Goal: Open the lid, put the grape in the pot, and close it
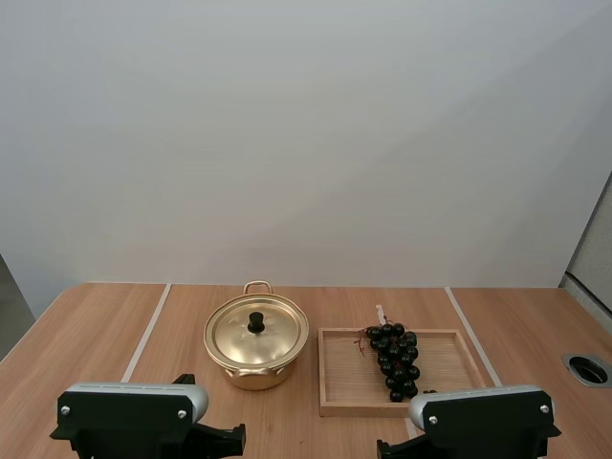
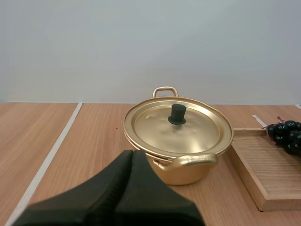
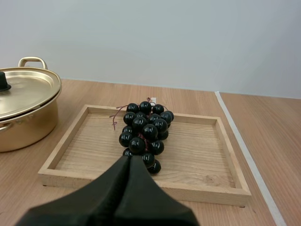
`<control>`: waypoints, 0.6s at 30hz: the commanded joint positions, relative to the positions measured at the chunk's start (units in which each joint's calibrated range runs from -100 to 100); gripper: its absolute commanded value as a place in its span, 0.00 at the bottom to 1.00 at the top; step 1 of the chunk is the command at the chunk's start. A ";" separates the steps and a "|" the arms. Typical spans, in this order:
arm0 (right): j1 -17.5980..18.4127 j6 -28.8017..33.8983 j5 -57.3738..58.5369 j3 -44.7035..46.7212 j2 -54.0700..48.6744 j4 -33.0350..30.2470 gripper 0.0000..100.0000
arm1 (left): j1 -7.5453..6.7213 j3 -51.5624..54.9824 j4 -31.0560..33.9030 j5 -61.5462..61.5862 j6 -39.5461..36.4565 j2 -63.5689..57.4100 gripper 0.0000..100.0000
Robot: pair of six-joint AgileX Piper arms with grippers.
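A wooden table has two robot arms at its near edge. The left gripper is clenched on nothing, its two black fingers pressed together into one dark wedge. Directly ahead of its tips, close by, sits a gold pot with its lid on. A small black knob stands upright at the lid's centre. One of the pot's loop handles points back toward this gripper, and the other is on the far side. The right gripper is likewise closed and holding nothing, its fingers flat against each other. Just ahead of its tips lies a shallow wooden tray. Inside the tray rests a bunch of dark grapes, with the bunch's narrow end nearest the gripper and its reddish stem at the far end. The grapes are untouched and not in the pot. The pot stands just beside the tray, on the left gripper's side of it, ahead and to the left of the right gripper. Neither gripper touches anything.
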 commanded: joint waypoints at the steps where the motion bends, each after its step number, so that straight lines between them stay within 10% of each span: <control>1: -0.18 0.19 -0.38 0.04 -0.33 0.24 0.00 | 0.10 0.00 0.79 -1.42 -0.10 -0.40 0.00; 18: -0.18 0.19 -0.38 0.04 -0.33 0.24 0.00 | 0.10 0.00 0.55 -1.42 -2.76 -0.40 0.00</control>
